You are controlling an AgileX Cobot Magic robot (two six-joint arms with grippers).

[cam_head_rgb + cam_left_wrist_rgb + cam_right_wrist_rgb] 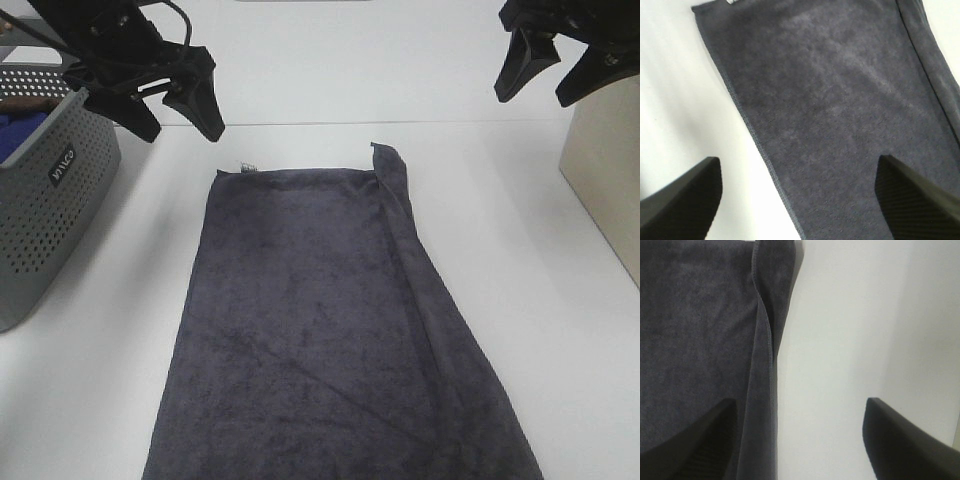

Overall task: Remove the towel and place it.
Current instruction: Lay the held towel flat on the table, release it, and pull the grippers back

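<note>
**Charcoal towel (320, 330) lying flat on white table (545, 330)**

Its right long edge is lying folded over onto itself. The left gripper (182, 133) and right gripper (534, 98) are hovering beyond the towel's far end, one to each side, both standing wide open and gripping nothing. A grey perforated basket (50, 220) is sitting left of the towel.

We see the towel (320, 330) flat on our table (520, 200), right edge folded over, left gripper (182, 128) and right gripper (535, 97) hanging clear above, jaws spread, basket (60, 210) with blue cloth (20, 130) at left.
</note>
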